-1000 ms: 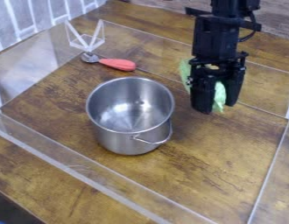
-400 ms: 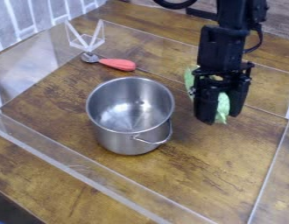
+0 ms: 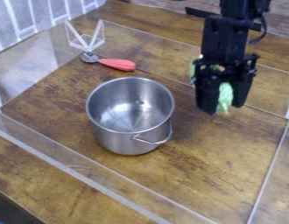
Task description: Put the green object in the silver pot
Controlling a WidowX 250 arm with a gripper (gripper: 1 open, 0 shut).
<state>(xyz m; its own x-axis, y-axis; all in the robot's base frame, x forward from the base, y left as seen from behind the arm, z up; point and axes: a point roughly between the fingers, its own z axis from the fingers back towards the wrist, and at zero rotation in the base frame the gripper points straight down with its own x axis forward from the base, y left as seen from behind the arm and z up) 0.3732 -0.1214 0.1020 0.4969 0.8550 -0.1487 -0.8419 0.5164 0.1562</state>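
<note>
From where I stand, the job looks about half done: the picking-up part seems to be behind it, and the putting-in part is all still to do. The gripper (image 3: 223,102) is clamped on the green object (image 3: 225,94), as far as I can judge, though the dark fingers are blurred and cover a good share of it, so I can't swear to how firm the hold is. A pale green piece shows between the fingers, and another bit peeks out past them on the side toward the pot.

The silver pot (image 3: 130,116) stands upright on the surface (image 3: 211,175), to the left of the gripper as I look at it and a little nearer to me. Its mouth is open to the room above, its wire handle on the side nearer the gripper. The green object is outside it, beside the gripper's own fingers rather than over the rim.

What's left, I'd say, is to carry the thing sideways until the gripper is over the pot's mouth, high enough to miss the rim, then let go. The red-handled utensil (image 3: 116,64), beyond the pot and off to the gripper's left, needs no part in that.
</note>
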